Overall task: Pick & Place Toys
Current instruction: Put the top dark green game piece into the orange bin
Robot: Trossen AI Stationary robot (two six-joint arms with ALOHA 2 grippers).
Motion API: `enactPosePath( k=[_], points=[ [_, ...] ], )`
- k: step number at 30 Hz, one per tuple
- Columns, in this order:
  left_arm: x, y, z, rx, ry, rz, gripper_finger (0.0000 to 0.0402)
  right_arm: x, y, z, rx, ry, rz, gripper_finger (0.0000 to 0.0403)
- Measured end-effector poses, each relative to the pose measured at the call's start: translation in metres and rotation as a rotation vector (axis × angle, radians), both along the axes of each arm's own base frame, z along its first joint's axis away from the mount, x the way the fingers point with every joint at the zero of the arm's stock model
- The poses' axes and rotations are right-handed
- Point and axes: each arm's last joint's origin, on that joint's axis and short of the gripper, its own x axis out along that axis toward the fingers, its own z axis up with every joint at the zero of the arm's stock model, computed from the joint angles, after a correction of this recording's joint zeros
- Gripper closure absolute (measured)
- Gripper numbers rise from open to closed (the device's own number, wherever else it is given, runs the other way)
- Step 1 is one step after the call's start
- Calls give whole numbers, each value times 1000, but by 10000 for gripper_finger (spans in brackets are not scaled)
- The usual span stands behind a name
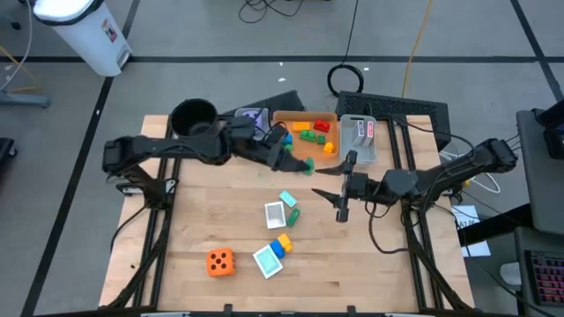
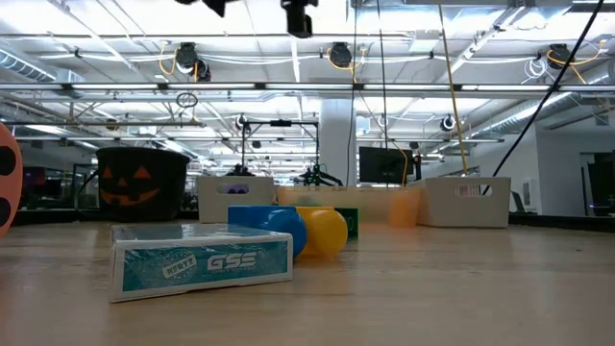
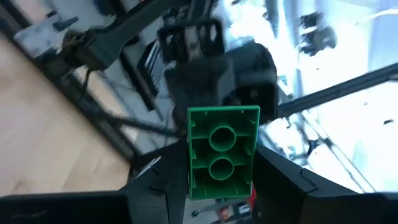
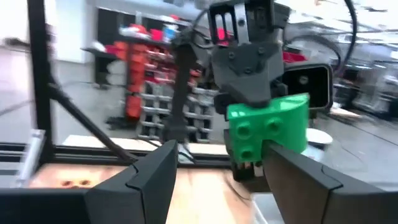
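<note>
Over the wooden desk [image 1: 194,220] in the high view, the left gripper [image 1: 298,165] clamps a green brick [image 1: 304,165] beside the orange bin [image 1: 304,116]; the right gripper [image 1: 342,208] hovers near, spread and empty. An orange die [image 1: 220,261] sits well apart. In the low view, a teal card box [image 2: 202,261] hides part of a blue brick [image 2: 274,226]; the pumpkin pot [image 2: 142,181] looks blurred. In the left wrist view, the brick fills the fingers [image 3: 149,199].
</note>
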Motion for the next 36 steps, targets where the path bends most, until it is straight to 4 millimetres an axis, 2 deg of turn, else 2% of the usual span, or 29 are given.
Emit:
enactPosePath(
  k=[8,15,21,29,36],
  points=[
    [12,5,-12,-23,-19,8,245,2,-3,-5,6,28,-145,179],
    [12,7,-11,23,-46,25,245,1,-4,-3,0,18,-179,179],
    [11,12,-9,47,-73,47,245,-4,-1,1,7,2,-309,179],
    [11,21,-7,66,-95,229,245,-5,0,5,3,-31,-301,179],
    [12,20,-7,66,-98,378,245,2,-9,3,9,-36,-347,179]
  ],
)
